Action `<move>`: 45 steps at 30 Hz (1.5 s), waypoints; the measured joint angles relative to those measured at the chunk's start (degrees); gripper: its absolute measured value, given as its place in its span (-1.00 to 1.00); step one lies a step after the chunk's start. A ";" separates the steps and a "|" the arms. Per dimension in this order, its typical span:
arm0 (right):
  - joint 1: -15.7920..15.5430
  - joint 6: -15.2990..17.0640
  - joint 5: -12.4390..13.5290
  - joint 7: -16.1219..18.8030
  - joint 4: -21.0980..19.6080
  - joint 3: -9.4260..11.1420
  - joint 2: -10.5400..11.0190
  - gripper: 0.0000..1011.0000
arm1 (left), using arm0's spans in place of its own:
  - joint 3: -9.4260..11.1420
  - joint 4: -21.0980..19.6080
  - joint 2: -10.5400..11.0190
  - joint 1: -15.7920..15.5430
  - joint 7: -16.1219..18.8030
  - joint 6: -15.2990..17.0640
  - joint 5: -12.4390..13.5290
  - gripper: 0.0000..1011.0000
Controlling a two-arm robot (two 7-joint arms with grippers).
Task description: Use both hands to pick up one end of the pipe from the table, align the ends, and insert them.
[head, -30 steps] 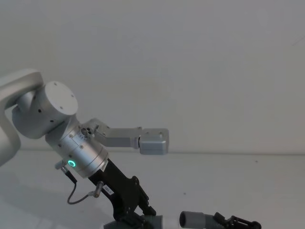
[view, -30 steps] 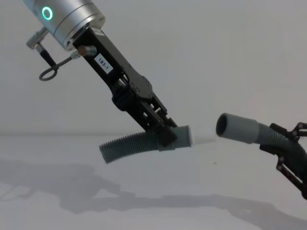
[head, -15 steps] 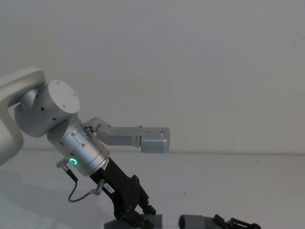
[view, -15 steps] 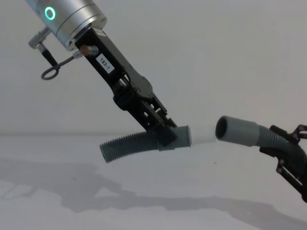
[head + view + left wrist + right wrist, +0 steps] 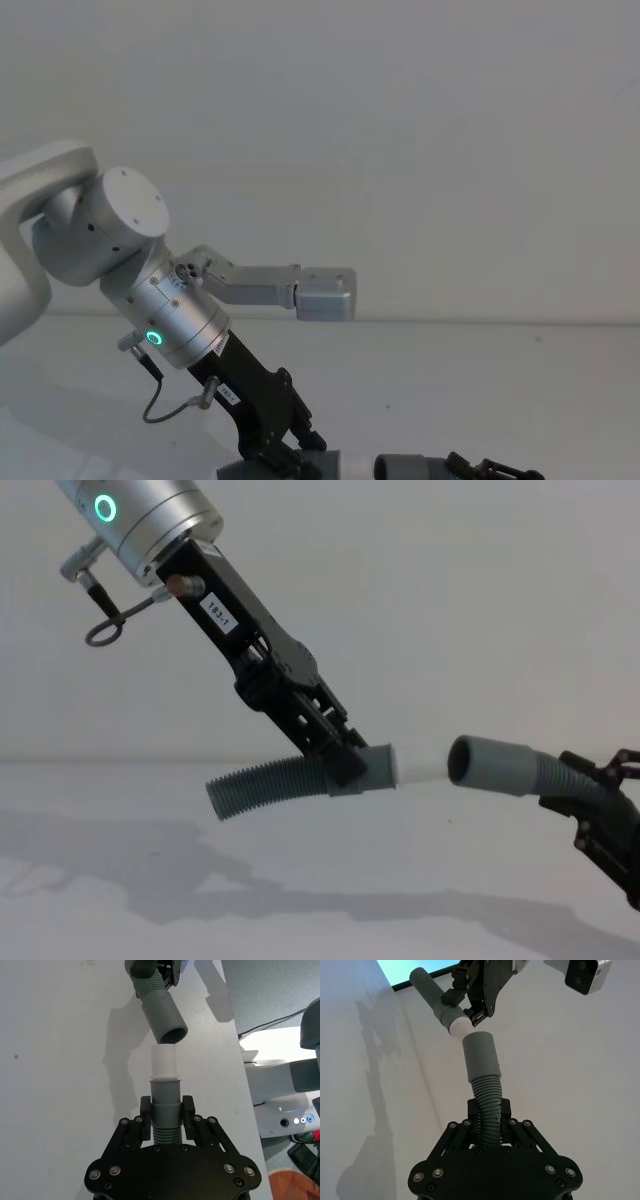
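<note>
Chest view: the left pincer point(image 5: 345, 755), descending from 10 o'clock, is clenched on the grey collar of one ribbed hose piece point(image 5: 262, 786), whose white tip point(image 5: 418, 770) is pointed toward 3 o'clock. The right pincer point(image 5: 600, 810), entering from 4 o'clock, is clenched on the second hose piece point(image 5: 545, 775). Its socket cuff point(image 5: 485, 763) is held at the tip's end, both raised above the desk point(image 5: 320, 880).

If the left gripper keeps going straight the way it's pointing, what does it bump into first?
Probably the grey socket held by the right gripper. The left gripper holds a hose whose white tip points almost at the socket's mouth, just short of it. The socket looks slightly tilted, so the tip may catch its rim.
</note>
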 joint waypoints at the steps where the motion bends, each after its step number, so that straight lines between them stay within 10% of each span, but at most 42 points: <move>1: 0.01 0.16 -0.30 -0.16 0.02 0.01 0.01 -0.58 | 0.04 0.02 0.00 -0.03 -0.01 -0.03 -0.03 -0.34; 45: 0.08 2.94 -1.83 -1.42 -0.53 -1.26 1.10 -0.58 | 2.76 2.76 -1.79 -1.46 -0.80 -0.13 -1.88 -0.34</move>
